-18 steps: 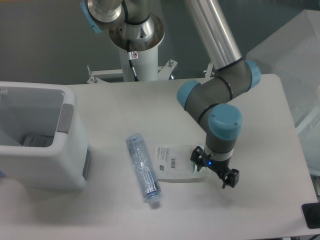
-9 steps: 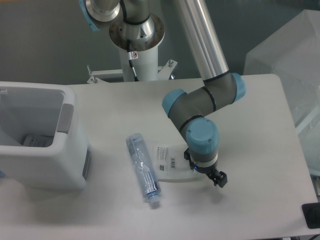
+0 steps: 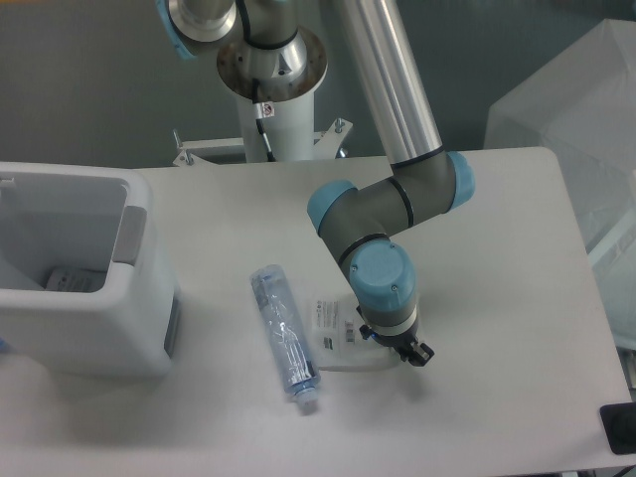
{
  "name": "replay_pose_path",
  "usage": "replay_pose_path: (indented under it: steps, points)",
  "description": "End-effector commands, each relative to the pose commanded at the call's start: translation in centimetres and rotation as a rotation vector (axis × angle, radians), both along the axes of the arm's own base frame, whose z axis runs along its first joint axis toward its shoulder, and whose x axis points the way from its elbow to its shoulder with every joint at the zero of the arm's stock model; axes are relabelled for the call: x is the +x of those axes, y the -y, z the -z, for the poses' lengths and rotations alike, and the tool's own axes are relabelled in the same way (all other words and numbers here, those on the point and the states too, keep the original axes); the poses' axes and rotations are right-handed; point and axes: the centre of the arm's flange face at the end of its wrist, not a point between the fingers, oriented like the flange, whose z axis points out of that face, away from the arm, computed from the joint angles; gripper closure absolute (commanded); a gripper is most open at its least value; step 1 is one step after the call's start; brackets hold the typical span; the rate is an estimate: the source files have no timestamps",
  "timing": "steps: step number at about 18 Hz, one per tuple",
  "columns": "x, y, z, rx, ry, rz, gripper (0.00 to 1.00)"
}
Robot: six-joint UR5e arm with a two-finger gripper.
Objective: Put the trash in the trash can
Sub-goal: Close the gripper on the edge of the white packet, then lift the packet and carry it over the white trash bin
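two items lie on the table, well apart from the bin: bottle and, just beside it, the packet. gripper sits over the packet's right edge; finger state cannot be told. advise a centred descent, avoiding the bottle. compared with earlier, the arm has shifted left over the packet.

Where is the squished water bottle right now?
The crushed plastic bottle lies flat on the white table, between the trash can on the left of the picture and the plastic packet under the gripper.
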Motion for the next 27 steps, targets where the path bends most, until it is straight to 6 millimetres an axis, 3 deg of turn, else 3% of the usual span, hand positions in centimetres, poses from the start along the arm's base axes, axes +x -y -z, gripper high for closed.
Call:
replay_pose_path:
  steps: [1,5,14,18,23,27]
  points:
    - [0.0,0.0,-0.1,0.002,-0.002,-0.007,1.0]
    - [-0.1,0.3,-2.3,0.025,-0.013,-0.014,1.0]
    - [-2.1,3.0,-9.8,0.177,0.088,-0.088,1.0]
    - [-2.4,2.3,-13.4,0.262,0.156,-0.17,1.0]
    - [-1.5,3.5,-18.3,0.327,0.217,-0.195,1.0]
    - [0.9,3.8,-22.6,0.413,0.263,-0.194,1.0]
